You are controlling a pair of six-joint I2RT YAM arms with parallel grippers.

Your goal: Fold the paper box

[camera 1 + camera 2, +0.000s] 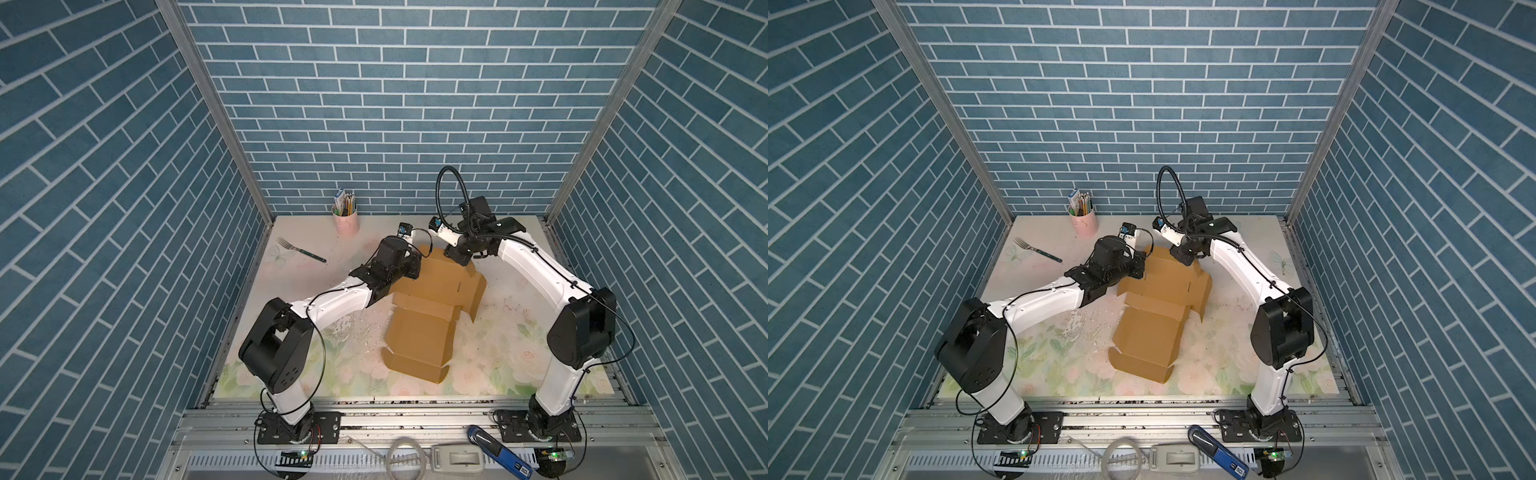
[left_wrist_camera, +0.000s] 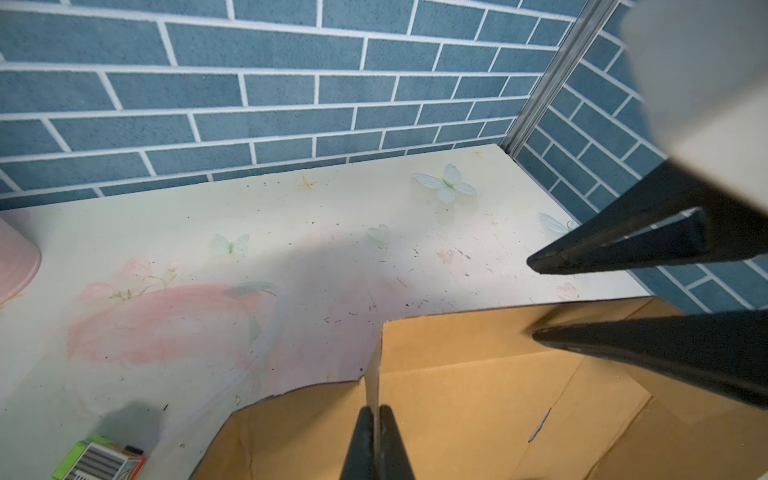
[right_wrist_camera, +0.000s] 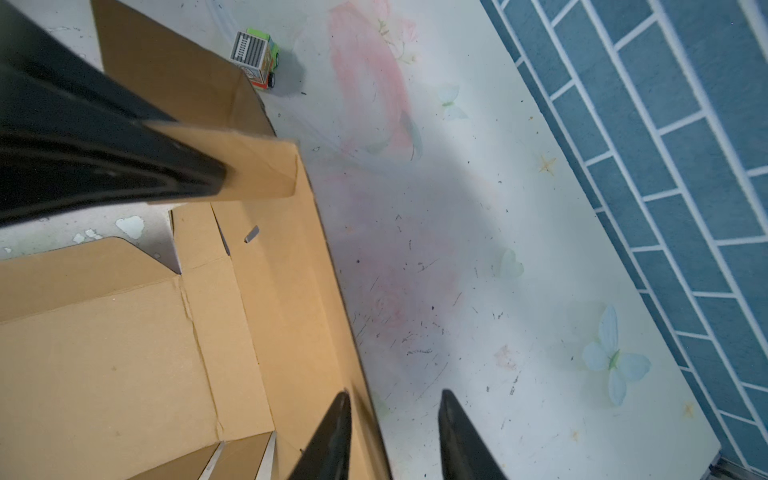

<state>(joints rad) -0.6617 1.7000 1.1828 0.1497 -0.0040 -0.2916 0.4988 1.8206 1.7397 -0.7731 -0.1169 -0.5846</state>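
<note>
**Top views:** the paper box (image 1: 419,332) is seen mid-table in both top views. It is matte brown kraft, die-cut and scored, and laid flat only in its near half, the far half raised. Its long axis is run from 12–1 o'clock to 6–7 o'clock, and the narrow end with notched corners is pointed at 6–7. Its 3 o'clock side is stood upright, and a crosswise fold ridge is raised at mid-length. The right gripper (image 1: 460,261) is held over the 12 o'clock edge. A pink cup (image 1: 346,222) of pencils is placed at 11 o'clock and a metal fork (image 1: 300,250) with a dark handle at 10 o'clock, both well apart from the box. The table (image 1: 519,365) is covered in glossy floral print, scuffed, with white flaked patches at the box's 9 o'clock side.

**Left wrist:** the left gripper (image 2: 376,415) is clenched on a thin upright flap of the box, seen edge-on with a pale cut edge. Beyond it the cardboard is raised off the table, with one narrow slot cut in. The right gripper's smooth, tapered black fingers are seen spread, with nothing clamped. A small green toy truck (image 2: 99,459) with a striped panel is parked near the box's curved edge.

**Right wrist:** the right jaws are released, and the box's far edge is run below the gap between them. One finger is held over cardboard, the other over bare table. Contact cannot be told. The left gripper is seen clamped on the raised flap.
</note>
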